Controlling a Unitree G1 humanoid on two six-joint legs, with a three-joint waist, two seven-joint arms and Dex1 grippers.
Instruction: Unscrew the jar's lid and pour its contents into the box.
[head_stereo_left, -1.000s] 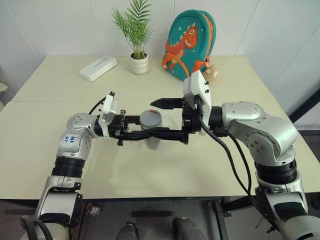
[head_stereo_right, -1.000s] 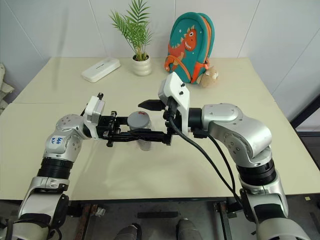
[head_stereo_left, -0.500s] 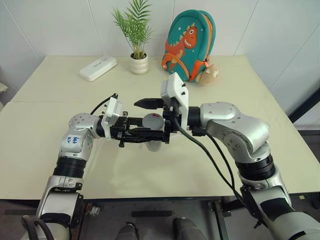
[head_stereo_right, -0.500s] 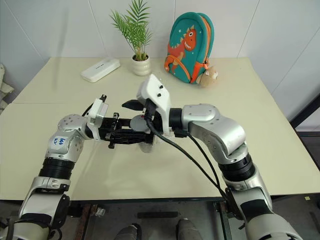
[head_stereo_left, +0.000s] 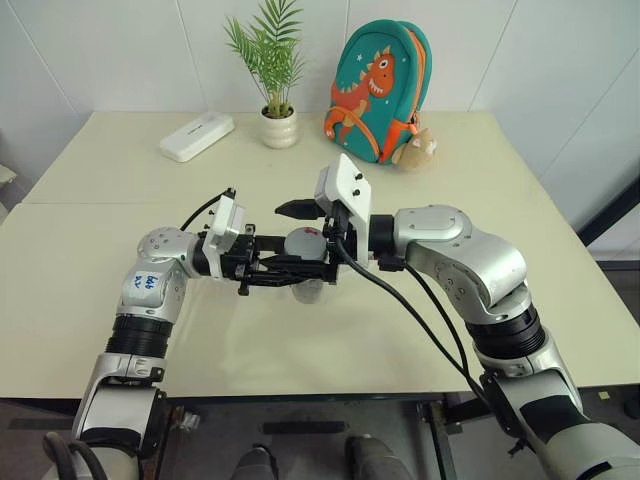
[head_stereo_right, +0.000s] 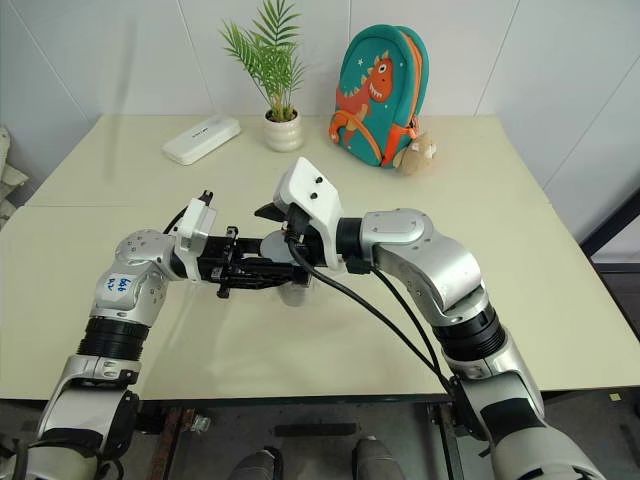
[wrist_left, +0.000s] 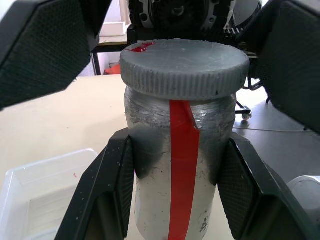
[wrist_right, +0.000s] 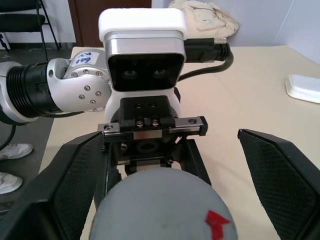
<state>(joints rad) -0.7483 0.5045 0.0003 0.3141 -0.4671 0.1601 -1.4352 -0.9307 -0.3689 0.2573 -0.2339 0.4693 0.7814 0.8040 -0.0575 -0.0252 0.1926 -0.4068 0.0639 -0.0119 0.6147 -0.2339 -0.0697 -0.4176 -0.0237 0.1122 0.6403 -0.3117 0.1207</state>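
Two black fingers of the left gripper (wrist_left: 177, 200) are clamped on the body of the jar (wrist_left: 180, 165), holding it upright above the table (head_stereo_left: 420, 290), in front of the robot's chest. A red strip runs down the jar's clear side. The grey lid (wrist_left: 184, 67) sits on top, with a small red mark near its edge. The right gripper (wrist_right: 165, 175) reaches in from the opposite side, its fingers spread wide on either side of the lid and not touching it; in the left wrist view they show as dark pads flanking the cap with a gap on each side. The clear box (wrist_left: 37, 192) lies on the table below and beside the jar. At the far edge stand a potted plant (head_stereo_left: 272, 75), a flat white case (head_stereo_left: 196, 136) and a teal backpack (head_stereo_left: 378, 85) with a small plush toy (head_stereo_left: 418, 148) touching it.
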